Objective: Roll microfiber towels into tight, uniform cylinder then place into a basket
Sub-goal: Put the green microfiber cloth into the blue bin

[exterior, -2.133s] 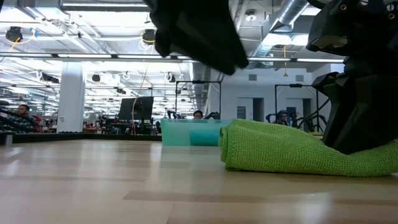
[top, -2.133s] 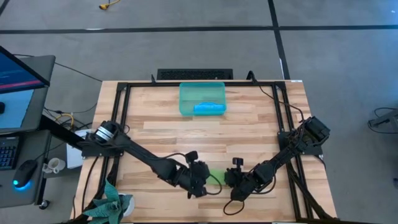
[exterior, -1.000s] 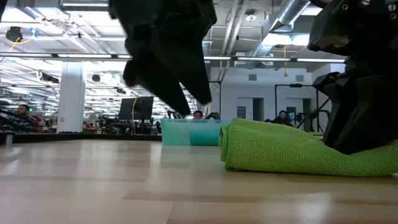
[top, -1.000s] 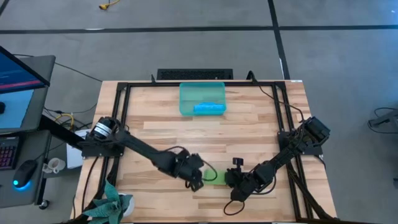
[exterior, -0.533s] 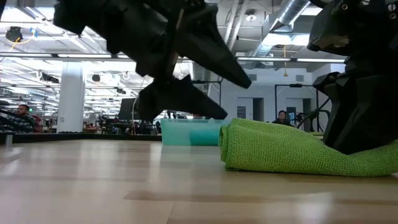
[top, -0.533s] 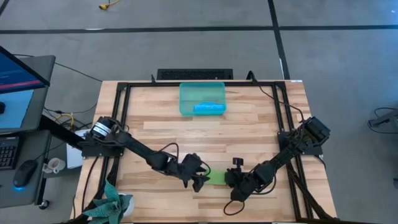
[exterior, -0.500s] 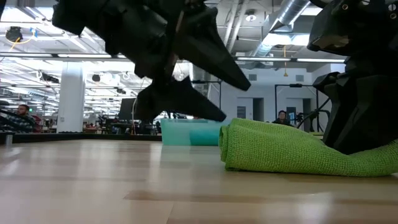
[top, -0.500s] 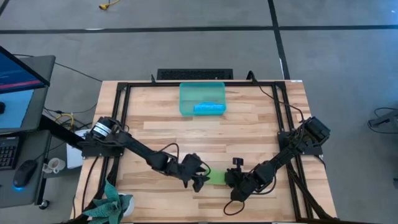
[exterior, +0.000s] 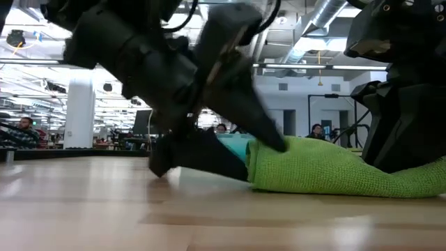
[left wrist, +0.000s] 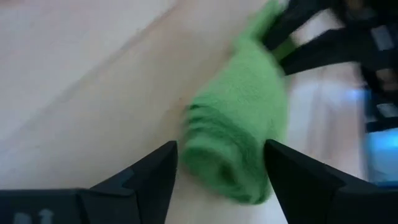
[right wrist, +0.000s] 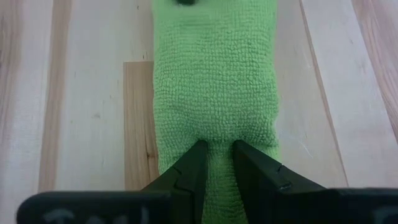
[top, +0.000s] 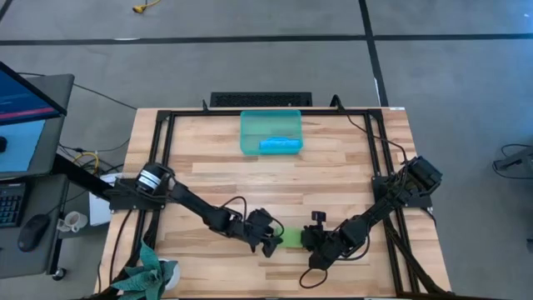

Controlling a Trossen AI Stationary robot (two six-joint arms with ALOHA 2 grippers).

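Note:
A lime green towel (top: 291, 237), rolled into a cylinder, lies on its side on the wooden table near the front edge. My right gripper (right wrist: 219, 148) is shut on its right end. My left gripper (left wrist: 221, 146) is open and low over the table. Its two fingers stand on either side of the roll's left end (exterior: 254, 160). The teal basket (top: 250, 137) stands at the far middle with a rolled blue towel (top: 279, 145) lying in it. My left gripper comes slanting down from the table's left, with one finger (exterior: 268, 136) over the top of the roll's left end; whether it touches the cloth I cannot tell. My right gripper pinches the roll's right end (right wrist: 216, 134) between its two fingers, through several layers. Its fingers slant down from the table's right and lie along the roll. The roll rests on the table.
Black frame rails (top: 166, 158) run along the table's left, right and far sides. A teal-green leafy thing (top: 150, 275) sits at the near left corner. Bare wood lies between the green towel and the basket.
My left gripper has sunk toward the table and tipped from pointing steeply down to a flatter slant toward the roll's left end. It has stayed open, and its fingers now straddle that end. The green towel and my right gripper have kept still.

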